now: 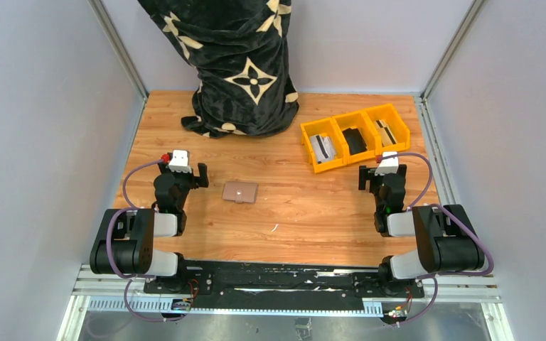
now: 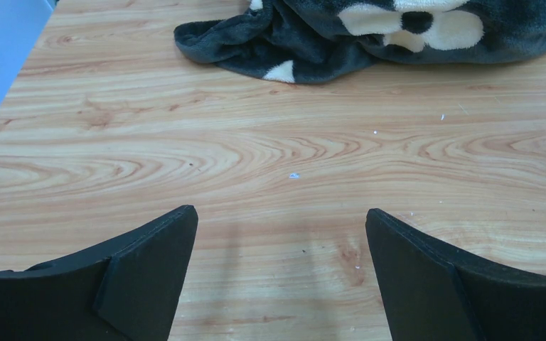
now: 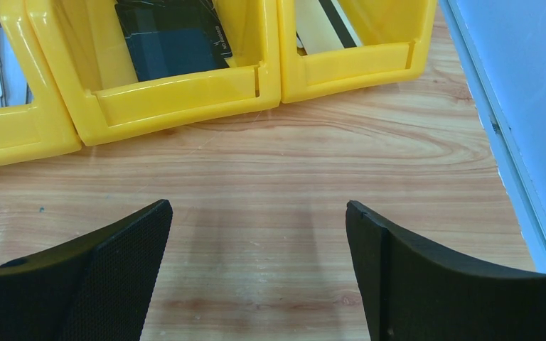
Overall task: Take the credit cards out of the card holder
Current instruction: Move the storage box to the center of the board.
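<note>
The card holder, a small brown flat wallet, lies closed on the wooden table between the two arms, nearer the left one. The credit cards are in the yellow bin. My left gripper sits just left of the holder, apart from it, and stands open over bare wood in the left wrist view; the holder is outside that view. My right gripper is far to the holder's right, open with nothing between its fingers, just in front of the yellow bin.
A yellow three-compartment bin stands at the back right, its front wall close ahead of the right gripper. A black item lies in its middle compartment. A dark patterned blanket is heaped at the back, its hem ahead of the left gripper.
</note>
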You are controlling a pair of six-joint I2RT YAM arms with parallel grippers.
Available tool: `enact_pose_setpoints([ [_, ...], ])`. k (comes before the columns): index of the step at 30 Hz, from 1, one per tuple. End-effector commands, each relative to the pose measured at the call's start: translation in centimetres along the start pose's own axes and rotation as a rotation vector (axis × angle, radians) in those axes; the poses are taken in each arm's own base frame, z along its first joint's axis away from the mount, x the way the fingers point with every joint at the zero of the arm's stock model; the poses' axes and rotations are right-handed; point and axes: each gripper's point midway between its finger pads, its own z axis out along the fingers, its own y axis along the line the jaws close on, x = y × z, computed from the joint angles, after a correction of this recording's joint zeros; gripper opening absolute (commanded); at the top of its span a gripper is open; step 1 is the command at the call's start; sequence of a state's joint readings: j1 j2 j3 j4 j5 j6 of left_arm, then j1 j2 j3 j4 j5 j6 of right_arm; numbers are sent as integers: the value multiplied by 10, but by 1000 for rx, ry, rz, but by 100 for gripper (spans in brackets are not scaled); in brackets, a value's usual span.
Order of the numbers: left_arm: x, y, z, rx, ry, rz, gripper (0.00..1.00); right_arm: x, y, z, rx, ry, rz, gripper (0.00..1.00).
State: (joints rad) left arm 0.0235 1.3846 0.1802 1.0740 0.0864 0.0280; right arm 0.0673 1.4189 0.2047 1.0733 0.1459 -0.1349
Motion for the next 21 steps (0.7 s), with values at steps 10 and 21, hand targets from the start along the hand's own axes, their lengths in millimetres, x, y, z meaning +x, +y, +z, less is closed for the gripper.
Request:
enact_pose_setpoints([
  [10,-11,-1,3,6,-37,16,100,-2,-3,4,4,0,7,95],
  [21,-19,-4,5,31,-33,25,100,-27,-40,-5,199,60,71,96],
])
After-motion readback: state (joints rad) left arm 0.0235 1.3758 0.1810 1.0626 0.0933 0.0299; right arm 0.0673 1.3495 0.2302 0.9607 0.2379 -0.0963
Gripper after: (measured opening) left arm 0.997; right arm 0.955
